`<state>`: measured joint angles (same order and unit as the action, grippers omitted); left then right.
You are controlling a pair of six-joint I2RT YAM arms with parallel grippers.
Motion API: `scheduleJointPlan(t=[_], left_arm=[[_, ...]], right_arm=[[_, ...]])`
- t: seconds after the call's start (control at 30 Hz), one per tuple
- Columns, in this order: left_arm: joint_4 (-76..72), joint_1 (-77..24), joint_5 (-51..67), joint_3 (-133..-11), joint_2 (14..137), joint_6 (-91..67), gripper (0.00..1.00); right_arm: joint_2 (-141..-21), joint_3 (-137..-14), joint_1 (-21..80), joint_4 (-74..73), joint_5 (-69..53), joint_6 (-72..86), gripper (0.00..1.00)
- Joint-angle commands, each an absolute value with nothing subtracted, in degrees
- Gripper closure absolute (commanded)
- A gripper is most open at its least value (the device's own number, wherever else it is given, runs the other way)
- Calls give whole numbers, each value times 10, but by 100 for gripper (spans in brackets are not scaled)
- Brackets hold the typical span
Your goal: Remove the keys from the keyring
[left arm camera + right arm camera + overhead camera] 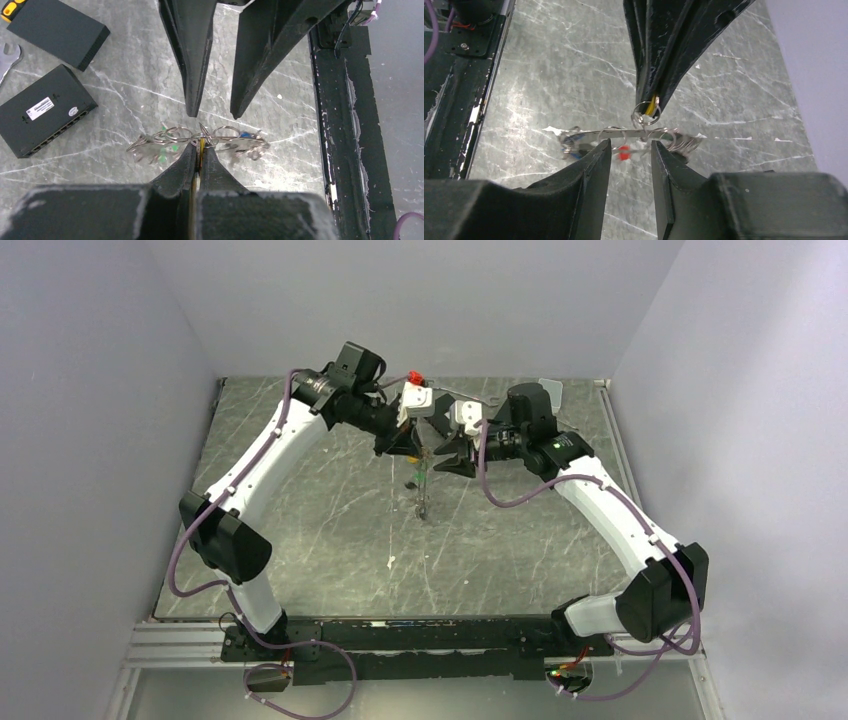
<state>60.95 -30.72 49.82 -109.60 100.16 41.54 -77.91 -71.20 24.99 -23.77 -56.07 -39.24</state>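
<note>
Separation of a single key is the step in hand, by my reading. The left gripper [200, 146] is clamped shut on the yellow key [651, 104]. From that key the keyring [589, 133] hangs edge-on over the marble table [280, 75]. The other keys [160, 150] are strung along it, a green key [172, 148] on one side and a blue key [245, 134] on the other. The right gripper [630, 144] stands open, its fingers either side of the red key [624, 154] without visibly touching it.

With several keys on the hoop, much looks left to do. The next move likely calls for the right jaws to close on the wire or the red key, then work one against the pinned piece.

Room is generous: the two black boxes [45, 117] and the wrench [7, 57] lie well apart. The black base rail [332, 125] lies nearer, towards the arms' bases.
</note>
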Motion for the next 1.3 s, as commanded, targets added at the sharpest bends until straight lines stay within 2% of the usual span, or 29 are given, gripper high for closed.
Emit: scheduleJointPlan(t=[0.0,0.3,0.4,0.6,1.27], left_arm=[[619,-315,543,-1103,990,446,100],[628,-322,557,-1111,992,449,100],[629,-323,559,-1112,992,447,100],[625,-323,552,-1109,991,444,100],[584,-306,494,-1037,960,408,100]], right_arm=[[-776,-745,251,-248,-577,-418,62],[-786,-744,264,-257,-576,-434,68],[-788,-744,265,-253,-572,-434,76],[-788,-743,266,-242,-563,-419,100],[-777,-719,241,-107,-543,-217,100]])
